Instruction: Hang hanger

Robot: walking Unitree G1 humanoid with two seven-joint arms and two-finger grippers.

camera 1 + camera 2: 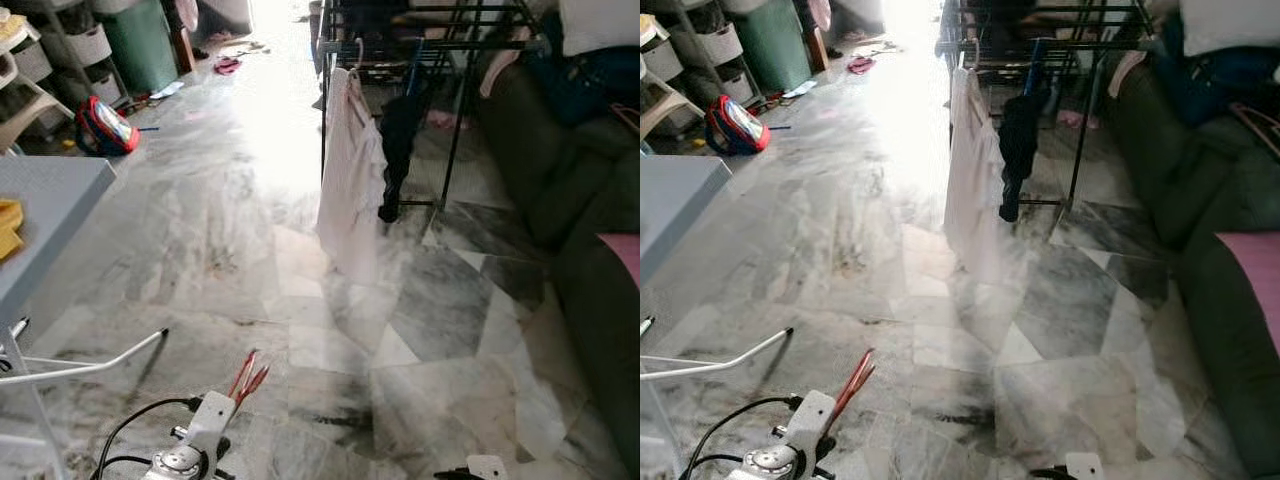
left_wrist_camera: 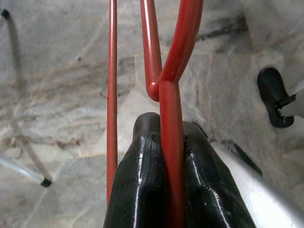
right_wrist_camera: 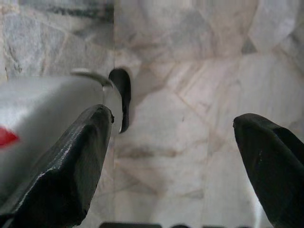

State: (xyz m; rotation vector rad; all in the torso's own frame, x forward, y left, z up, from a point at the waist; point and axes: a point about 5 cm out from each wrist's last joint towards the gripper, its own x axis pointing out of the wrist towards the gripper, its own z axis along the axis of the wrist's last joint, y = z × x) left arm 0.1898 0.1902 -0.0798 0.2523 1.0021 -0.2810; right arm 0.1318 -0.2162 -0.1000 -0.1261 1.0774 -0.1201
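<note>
Your left end effector (image 2: 166, 156) is clamped on the red hanger (image 2: 164, 71) low over the floor (image 1: 250, 250), right end effector (image 3: 173, 156) gaping empty; hanger looks light, stiff, slick wire, so keep hold near the neck toward the rack (image 1: 440, 40).

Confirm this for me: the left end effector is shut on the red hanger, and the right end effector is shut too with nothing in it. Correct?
Not quite. The left end effector is shut on the red hanger, but the right end effector is open, not shut; the right wrist view shows its fingers spread wide apart over the marble floor, holding nothing.
</note>
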